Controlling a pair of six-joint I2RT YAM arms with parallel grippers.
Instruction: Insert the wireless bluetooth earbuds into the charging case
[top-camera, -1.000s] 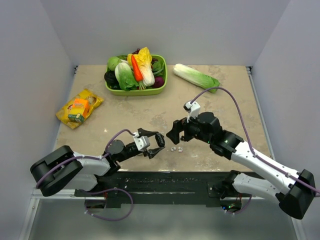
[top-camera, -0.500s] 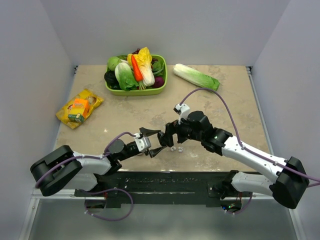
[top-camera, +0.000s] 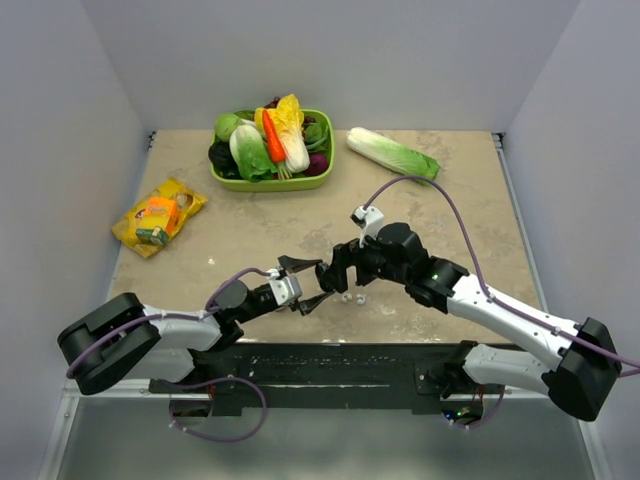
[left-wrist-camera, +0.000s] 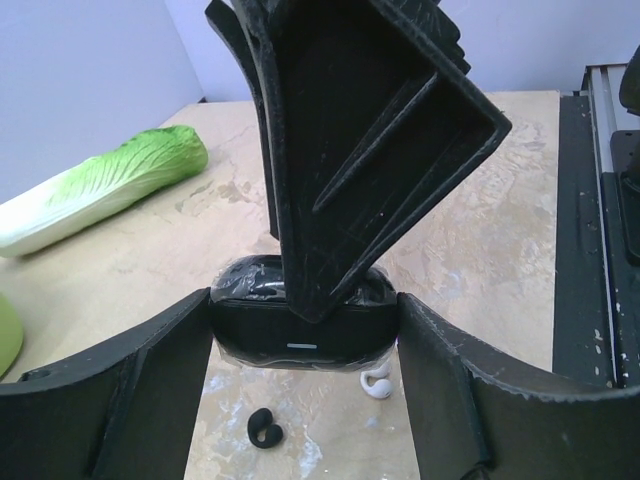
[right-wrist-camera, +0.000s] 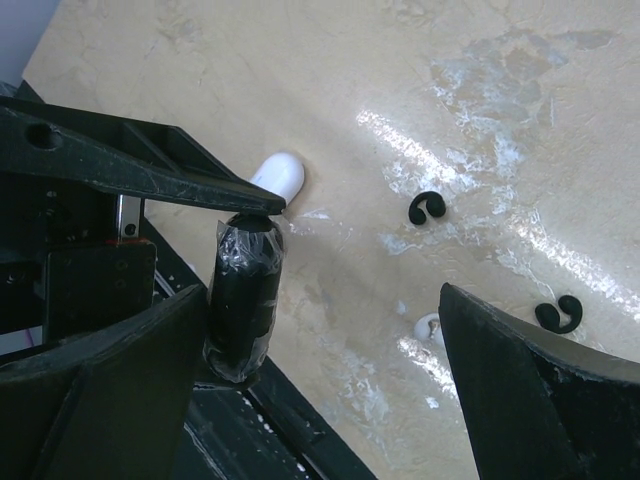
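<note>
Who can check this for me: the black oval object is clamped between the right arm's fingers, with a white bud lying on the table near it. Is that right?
Not quite. The black oval object is clamped between the left arm's fingers, as the left wrist view shows. A white bud does lie on the table near it.

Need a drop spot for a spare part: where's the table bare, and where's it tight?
Bare: between the snack packet and the left gripper; right side, between the cabbage and the right arm. Tight: front centre, the right gripper at the left's black oval object, earbuds and black pieces underneath.
</note>
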